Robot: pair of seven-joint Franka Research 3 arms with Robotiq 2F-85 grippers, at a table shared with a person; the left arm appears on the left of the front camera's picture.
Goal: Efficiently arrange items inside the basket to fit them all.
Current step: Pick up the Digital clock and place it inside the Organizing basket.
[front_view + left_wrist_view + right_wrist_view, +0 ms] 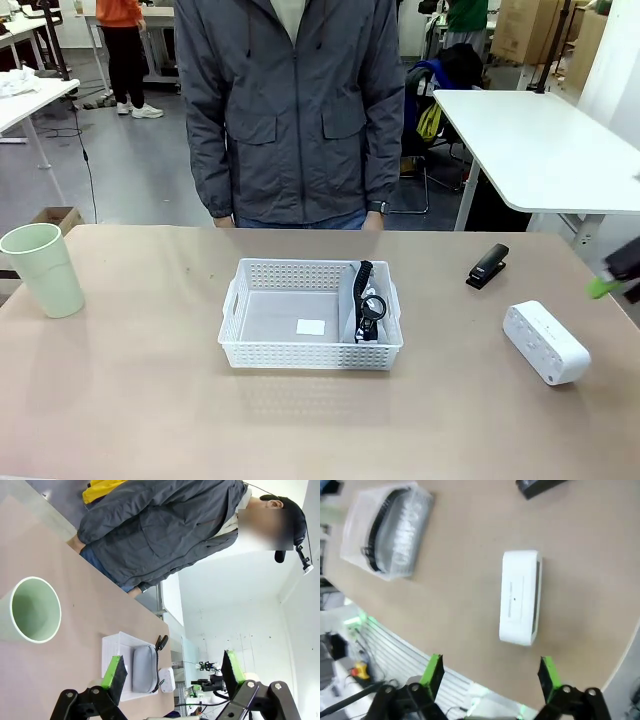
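Both claws stand open and empty. The right claw point(490, 667) hovers above the box point(520, 597), which lies near the bench's right edge. The left claw point(174, 665) hangs above the bench near the cup point(42, 270), at the left edge. The basket point(300, 357) sits mid-bench, with the pouch point(348, 312) on edge against its right wall. The stapler point(488, 266) lies toward the far right corner.

Risks, as I judge them: the box's rounded sides could slip from the pads, and a nudge could send it off the edge. The tall cup may topple in the shallow basket.
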